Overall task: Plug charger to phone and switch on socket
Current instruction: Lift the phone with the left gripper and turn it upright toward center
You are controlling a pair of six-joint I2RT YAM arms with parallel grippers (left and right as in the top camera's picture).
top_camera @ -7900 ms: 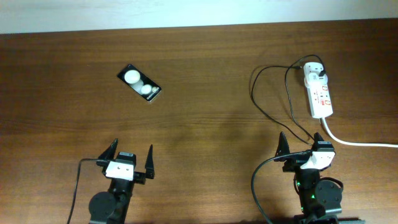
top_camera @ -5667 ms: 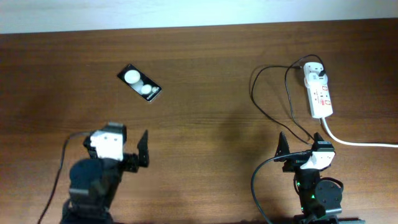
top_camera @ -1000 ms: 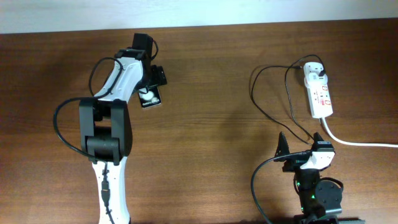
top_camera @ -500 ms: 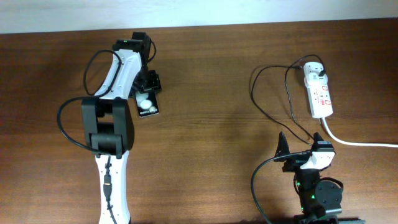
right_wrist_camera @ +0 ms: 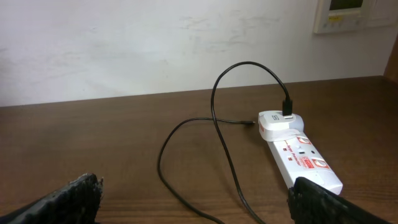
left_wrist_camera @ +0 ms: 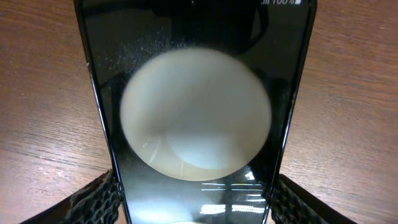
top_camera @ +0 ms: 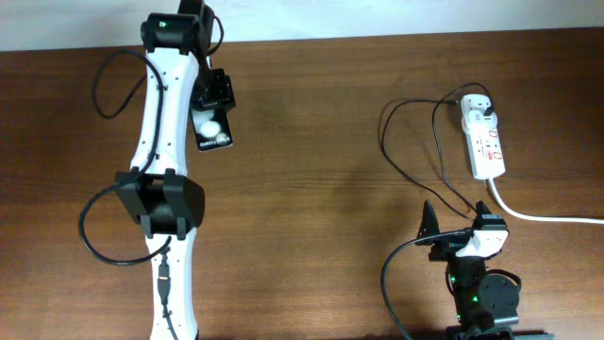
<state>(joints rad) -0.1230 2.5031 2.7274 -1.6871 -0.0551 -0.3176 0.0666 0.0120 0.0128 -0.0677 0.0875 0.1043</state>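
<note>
Seemingly the left end effector (left_wrist_camera: 196, 199) clamps the phone (left_wrist_camera: 196, 118) — right end effector (right_wrist_camera: 199, 202) gapes apart.

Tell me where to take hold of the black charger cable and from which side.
Grip the charger just behind its small plug tip, which lies flat on the table just left of the white adapter in the right wrist view. Probably come straight down with the open right gripper, jaws across the cable: it is thin, flat on the wood, and free only at that end.
</note>
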